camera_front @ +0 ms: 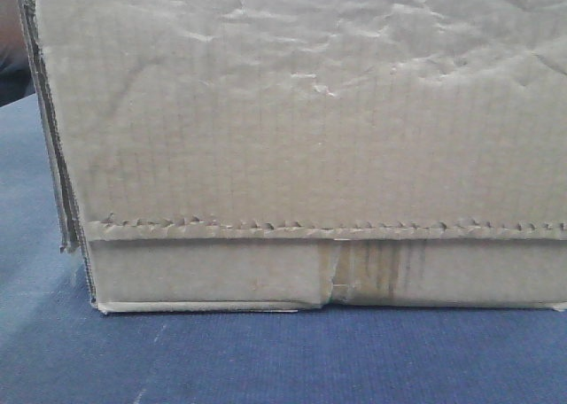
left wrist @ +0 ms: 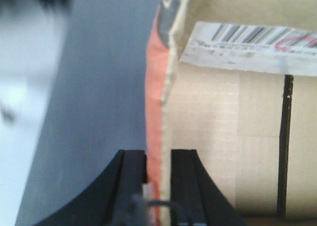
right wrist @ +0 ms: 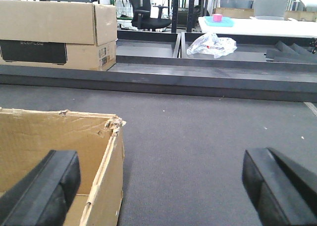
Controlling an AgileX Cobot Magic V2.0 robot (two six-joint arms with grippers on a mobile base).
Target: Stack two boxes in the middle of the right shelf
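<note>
Left fingers (left wrist: 132, 186) seemingly gripping box (left wrist: 208, 137), right fingers (right wrist: 277, 186) apart

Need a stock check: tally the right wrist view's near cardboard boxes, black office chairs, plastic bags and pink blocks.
Cardboard boxes: 2 (open box, printed box)
Black office chair: 1
Plastic bag: 1
Pink block: 1
Total: 5

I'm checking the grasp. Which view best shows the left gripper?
Left wrist: the left gripper pinches the box wall. Front view shows only the box face; right wrist shows the open right gripper instead. Neither shows it.
</note>
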